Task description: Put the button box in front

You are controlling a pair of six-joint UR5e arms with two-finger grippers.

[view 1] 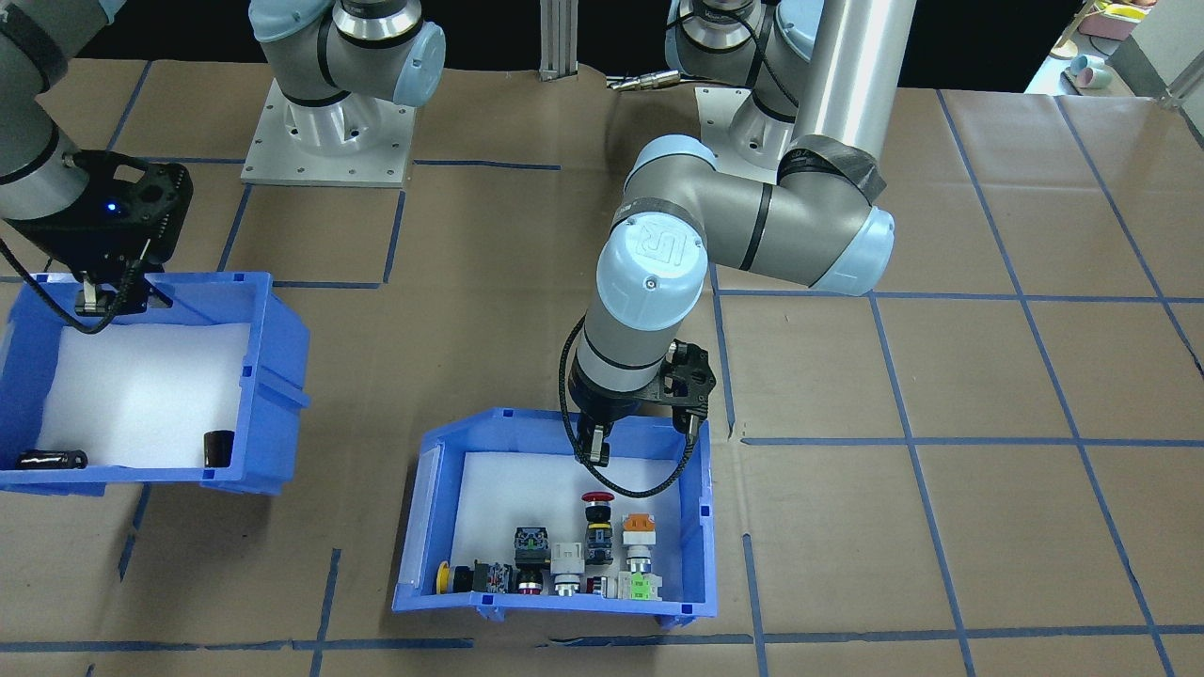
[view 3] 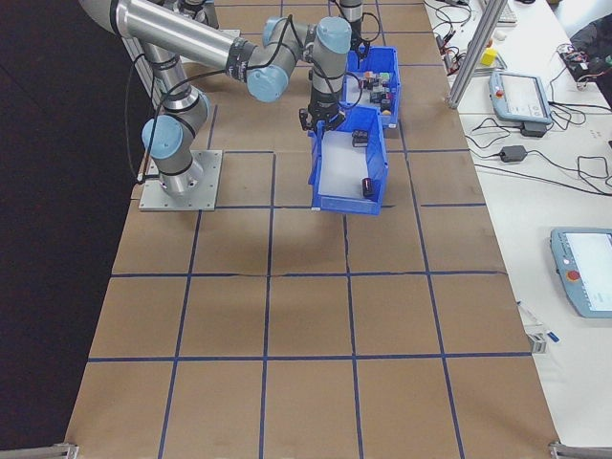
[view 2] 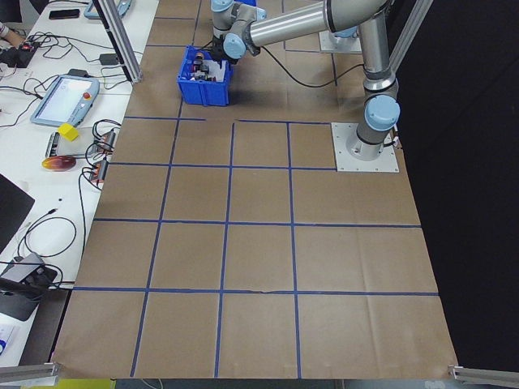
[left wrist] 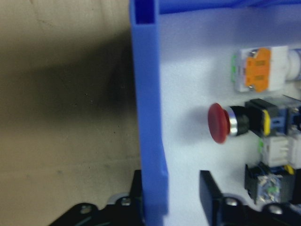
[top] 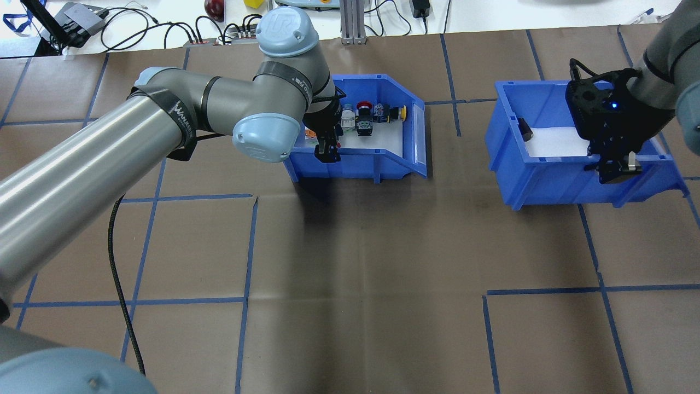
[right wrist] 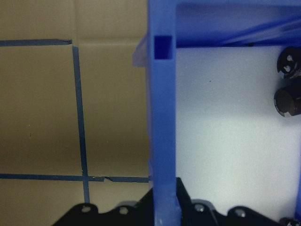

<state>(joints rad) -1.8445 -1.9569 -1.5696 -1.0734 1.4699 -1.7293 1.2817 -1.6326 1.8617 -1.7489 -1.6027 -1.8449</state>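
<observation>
Button box (view 1: 701,527) on the brown paper table (top: 383,262), well apart from the second blue bin (top: 547,175). Rear wall of the button box between the fingers (left wrist: 211,195) of the left gripper (view 1: 594,449): one finger inside over the white foam liner (view 1: 508,489), the other outside, jaws straddling the wall with a gap on the inner side, not pressed flat. Smooth, glossy blue plastic, straight-walled, open-fronted, with a square hollow post at the corner. Foam matte and white. Inside, toward the open front, small switches: red mushroom head (left wrist: 218,123) rounded with a metal collar, orange cap (left wrist: 257,69) on a white body, yellow disc (view 1: 442,576), green part (view 1: 641,588).

Right gripper (top: 615,167) clamped tight on the rim of the second blue bin, wall pinched between the fingers. Dark cylinders (right wrist: 288,99) on its foam.
</observation>
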